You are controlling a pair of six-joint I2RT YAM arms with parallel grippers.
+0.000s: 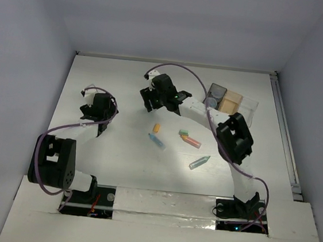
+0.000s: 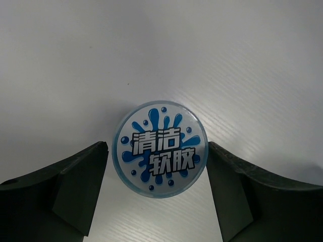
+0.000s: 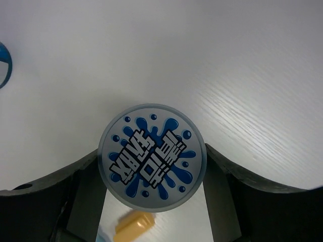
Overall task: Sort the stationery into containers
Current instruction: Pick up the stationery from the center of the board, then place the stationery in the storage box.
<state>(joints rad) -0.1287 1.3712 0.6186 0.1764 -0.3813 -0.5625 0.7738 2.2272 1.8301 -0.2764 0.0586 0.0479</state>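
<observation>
My left gripper (image 1: pixel 95 113) stands at the table's left, and in the left wrist view (image 2: pixel 158 151) its fingers close round a round jar with a blue-white top (image 2: pixel 160 149). I cannot tell whether that jar rests on the table. My right gripper (image 1: pixel 152 101) is at the back middle. In the right wrist view (image 3: pixel 151 154) it is shut on a grey-topped jar (image 3: pixel 152 156), held above the table. Pastel sticks lie mid-table: orange (image 1: pixel 156 128), light blue (image 1: pixel 157 141), salmon (image 1: pixel 191 141), mint green (image 1: pixel 199 162). The dark grey (image 1: pixel 215 94), tan (image 1: pixel 231 102) and clear (image 1: pixel 249 107) trays stand at the back right.
A small green stick (image 1: pixel 184 133) lies by the salmon one. The blurred orange stick (image 3: pixel 132 227) shows below the held jar. A blue round edge (image 3: pixel 3 65) shows at the right wrist view's left border. White walls enclose the table.
</observation>
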